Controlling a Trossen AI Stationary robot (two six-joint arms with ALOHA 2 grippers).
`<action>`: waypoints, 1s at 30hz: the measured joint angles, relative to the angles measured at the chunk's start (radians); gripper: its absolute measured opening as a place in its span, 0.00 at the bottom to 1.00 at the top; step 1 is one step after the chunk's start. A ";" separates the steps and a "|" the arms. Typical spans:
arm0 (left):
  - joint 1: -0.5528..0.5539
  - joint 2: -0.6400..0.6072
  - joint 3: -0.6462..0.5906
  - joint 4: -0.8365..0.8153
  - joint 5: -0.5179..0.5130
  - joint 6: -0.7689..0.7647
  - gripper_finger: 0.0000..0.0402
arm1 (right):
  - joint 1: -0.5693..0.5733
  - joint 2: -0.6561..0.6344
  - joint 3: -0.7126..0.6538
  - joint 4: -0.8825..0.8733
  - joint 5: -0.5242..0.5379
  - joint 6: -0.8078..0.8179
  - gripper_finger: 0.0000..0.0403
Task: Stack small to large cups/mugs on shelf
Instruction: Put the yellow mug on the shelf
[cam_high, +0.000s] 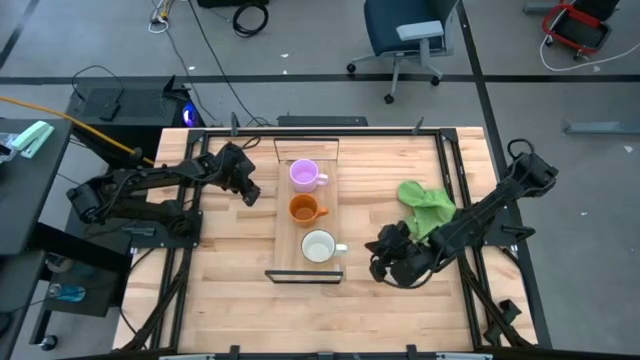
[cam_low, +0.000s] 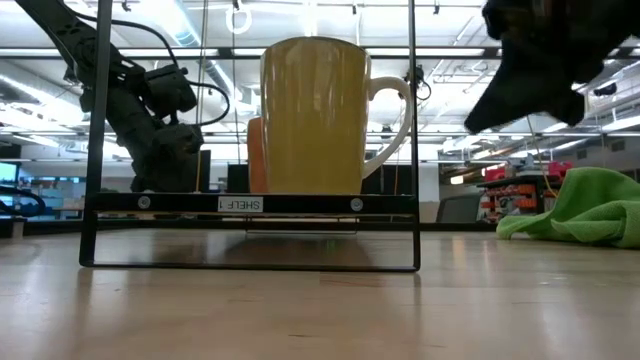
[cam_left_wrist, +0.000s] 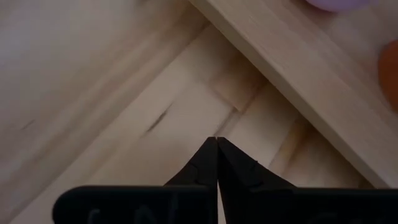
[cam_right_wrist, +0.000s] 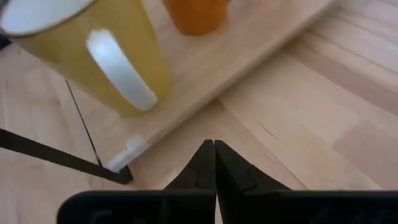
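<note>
On my overhead view I count these items.

Shelf (cam_high: 282, 225): narrow light-wood board with a black frame, centre of the frame, running top to bottom on the table (cam_high: 240, 310).

Purple mug (cam_high: 303, 175): on the shelf, nearest the top end, handle to the right.

Orange mug (cam_high: 303, 209): on the shelf, just below the purple one, handle to the right.

White mug (cam_high: 319, 246): on the shelf, lowest of the three, handle to the right. In my table-level view it fills the middle of the frame, looking pale yellow on its outside.

Green cloth (cam_high: 426, 205): crumpled on the table, right of centre, well apart from the shelf.

Left gripper (cam_high: 250, 194): left of the shelf, near the purple and orange mugs. Fingers pressed together, holding nothing, as my left wrist view shows.

Right gripper (cam_high: 379, 266): lower right of the shelf, near the white mug and just below the cloth. Fingers closed tip to tip, holding nothing.
</note>
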 joint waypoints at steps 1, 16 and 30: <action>-0.001 0.000 0.000 -0.001 0.006 -0.005 0.02 | -0.006 0.015 -0.011 0.050 0.002 -0.028 0.01; -0.021 0.000 0.000 0.011 0.006 -0.013 0.02 | -0.049 0.125 0.032 0.302 -0.019 -0.176 0.00; -0.021 0.000 0.000 0.023 0.006 -0.015 0.02 | -0.137 0.173 0.104 0.301 -0.121 -0.287 0.00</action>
